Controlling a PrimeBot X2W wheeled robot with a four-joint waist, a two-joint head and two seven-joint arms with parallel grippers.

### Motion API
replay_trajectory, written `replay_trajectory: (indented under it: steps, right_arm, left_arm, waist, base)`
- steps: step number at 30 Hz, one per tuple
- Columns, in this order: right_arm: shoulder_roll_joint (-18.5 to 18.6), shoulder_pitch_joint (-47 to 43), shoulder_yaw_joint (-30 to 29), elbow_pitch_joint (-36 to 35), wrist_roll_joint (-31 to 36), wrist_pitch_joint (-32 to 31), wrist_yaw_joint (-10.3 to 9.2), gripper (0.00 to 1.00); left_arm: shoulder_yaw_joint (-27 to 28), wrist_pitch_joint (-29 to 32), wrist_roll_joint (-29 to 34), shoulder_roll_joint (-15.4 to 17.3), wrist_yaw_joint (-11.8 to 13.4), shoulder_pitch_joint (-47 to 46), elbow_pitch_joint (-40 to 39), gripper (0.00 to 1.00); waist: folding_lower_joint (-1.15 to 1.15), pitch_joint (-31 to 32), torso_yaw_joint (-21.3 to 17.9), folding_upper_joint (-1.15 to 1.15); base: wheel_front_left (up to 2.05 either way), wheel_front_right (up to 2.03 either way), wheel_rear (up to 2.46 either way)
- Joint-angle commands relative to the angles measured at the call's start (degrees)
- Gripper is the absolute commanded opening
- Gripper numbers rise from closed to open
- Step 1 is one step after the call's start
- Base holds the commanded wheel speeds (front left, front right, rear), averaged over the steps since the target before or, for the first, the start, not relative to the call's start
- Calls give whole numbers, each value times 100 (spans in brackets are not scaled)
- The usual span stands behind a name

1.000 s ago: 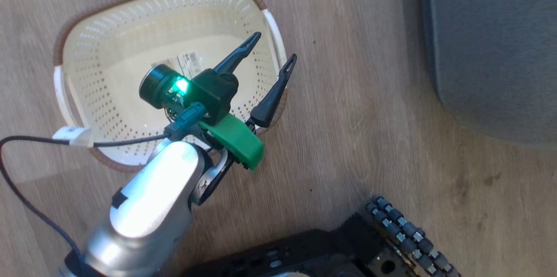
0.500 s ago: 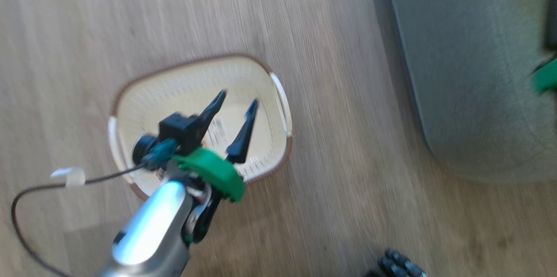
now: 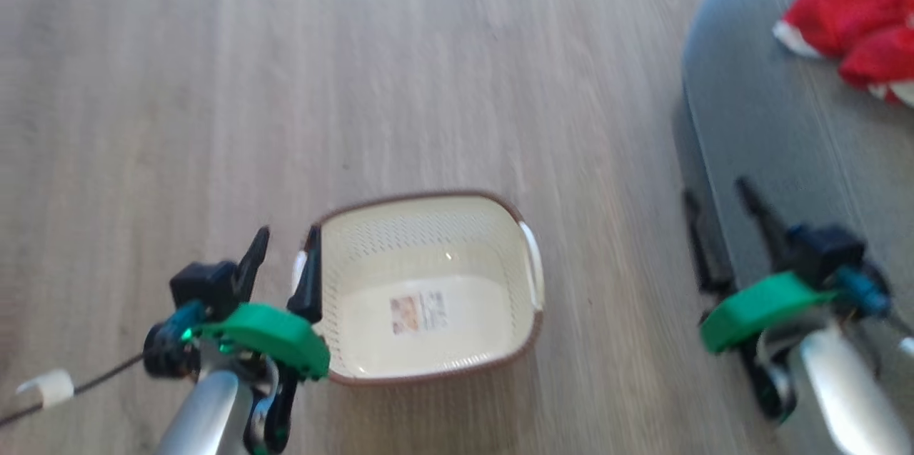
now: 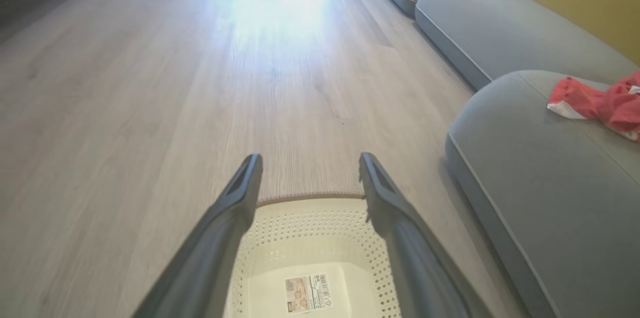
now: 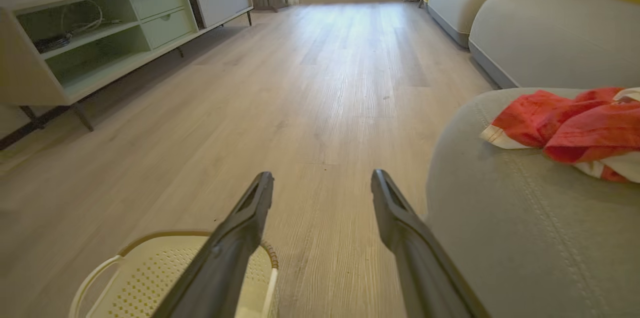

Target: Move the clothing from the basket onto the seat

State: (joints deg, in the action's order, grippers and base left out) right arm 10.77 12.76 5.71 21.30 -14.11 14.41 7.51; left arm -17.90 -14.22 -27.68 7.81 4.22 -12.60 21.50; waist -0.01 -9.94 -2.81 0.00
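Well, open wooden floor (image 3: 285,83) runs ahead of and to the left of the basket (image 3: 428,241); the basket stands on the floor, well apart from the seat (image 3: 771,133), with a bare strip of boards between the basket's right end and the seat's rounded edge.

I count one basket with two white handles (image 3: 532,262) and one label sticker (image 3: 419,313) on its bottom, which lies in plain sight; one heap of red clothing (image 3: 850,12) with white trim lies on the seat near its rounded corner, and I cannot tell whether it is one piece or more.

My left hand (image 3: 288,233) hangs at the basket's left end, released, fingers apart with nothing between them; my right hand (image 3: 715,191) hovers at the seat's near edge, likewise released and holding nothing.

The right wrist view adds a long low cabinet (image 5: 100,33) along the far left wall, with shelves and drawers; both wrist views show three grey cushions (image 4: 500,33) in a row and a yellow backrest (image 4: 585,3) behind them; the head view is blurred.
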Motion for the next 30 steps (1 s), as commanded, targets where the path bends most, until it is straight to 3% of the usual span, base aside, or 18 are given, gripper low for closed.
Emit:
replay_trajectory:
  steps: [1,6,11,30]
  right_arm:
    - [-85,-138,54,-163,59,57,-2,100]
    - [-431,-540,-3,-25,293,58,-2,100]
    - [-619,-620,-84,13,405,58,-2,100]
    - [-687,-568,-135,3,548,59,-2,100]
  left_arm:
    - [316,-77,108,-27,-24,41,-141,100]
    - [731,-77,367,-147,-83,519,-138,100]
    - [1046,-77,532,-254,-179,772,-234,100]
    - [1416,-77,894,-469,-478,791,-260,100]
  waist:
    - [1,499,377,0]
    - [1,978,402,0]
    - [1,1070,361,0]
    - [1,1031,207,0]
  base:
    - [0,0,0]
    - [0,0,0]
    - [0,0,0]
    - [0,0,0]
